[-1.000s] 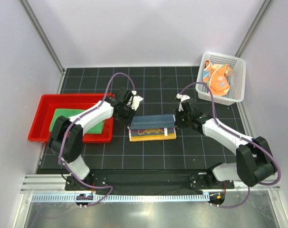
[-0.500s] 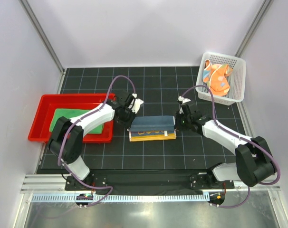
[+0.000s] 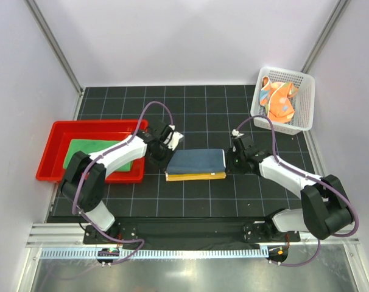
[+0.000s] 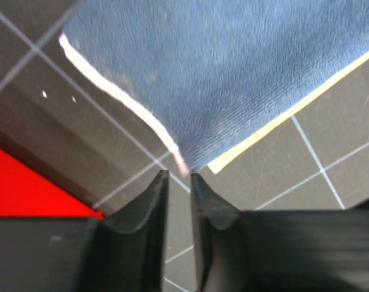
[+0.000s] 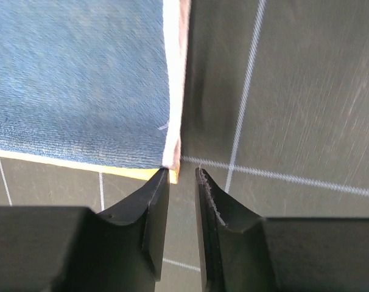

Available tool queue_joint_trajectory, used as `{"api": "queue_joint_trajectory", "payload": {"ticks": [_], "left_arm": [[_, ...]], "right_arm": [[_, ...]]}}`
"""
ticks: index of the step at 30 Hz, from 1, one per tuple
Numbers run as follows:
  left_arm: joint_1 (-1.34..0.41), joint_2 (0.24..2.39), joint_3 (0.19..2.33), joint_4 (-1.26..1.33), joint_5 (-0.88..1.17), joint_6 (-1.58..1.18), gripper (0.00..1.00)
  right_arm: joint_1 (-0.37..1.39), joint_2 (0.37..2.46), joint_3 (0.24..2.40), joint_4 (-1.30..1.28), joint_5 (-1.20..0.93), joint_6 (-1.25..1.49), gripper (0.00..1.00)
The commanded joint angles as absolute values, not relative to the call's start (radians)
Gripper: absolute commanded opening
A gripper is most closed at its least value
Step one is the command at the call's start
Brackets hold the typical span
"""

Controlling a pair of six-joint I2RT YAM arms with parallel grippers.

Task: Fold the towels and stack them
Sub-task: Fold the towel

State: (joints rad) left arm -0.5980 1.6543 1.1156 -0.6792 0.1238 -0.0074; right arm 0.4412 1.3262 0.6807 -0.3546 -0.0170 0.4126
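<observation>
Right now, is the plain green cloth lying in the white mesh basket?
No, the plain green cloth lies in the red plastic tray; the white mesh basket holds the orange dotted cloth.

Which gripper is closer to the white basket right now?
Right. The right gripper sits at the right edge of the blue towel, toward the basket; the left gripper sits at its left edge, by the red tray.
</observation>
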Motion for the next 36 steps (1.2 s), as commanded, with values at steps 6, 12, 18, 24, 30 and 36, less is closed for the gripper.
{"api": "queue_joint_trajectory", "payload": {"ticks": [6, 12, 18, 24, 30, 36], "left_arm": [[-0.611, 1.534, 1.120, -0.729, 0.193, -0.067, 0.37], [-0.635, 1.569, 1.126, -0.692, 0.203, -0.173, 0.37], [-0.643, 1.655, 1.120, -0.608, 0.167, -0.333, 0.33], [-0.667, 1.684, 1.071, -0.614, 0.109, -0.425, 0.28], [-0.673, 1.620, 1.064, -0.673, 0.114, -0.486, 0.29], [-0.669, 1.595, 1.207, -0.713, 0.017, -0.528, 0.36]], "right_arm": [[0.439, 1.239, 0.730, -0.454, -0.023, 0.505, 0.35], [0.440, 1.281, 0.790, -0.414, -0.054, 0.574, 0.30], [0.442, 1.377, 0.802, -0.273, -0.153, 0.592, 0.29], [0.440, 1.491, 0.726, -0.258, -0.123, 0.558, 0.27], [0.440, 1.471, 0.741, -0.293, -0.152, 0.512, 0.28], [0.442, 1.434, 0.821, -0.336, -0.170, 0.525, 0.28]]}}
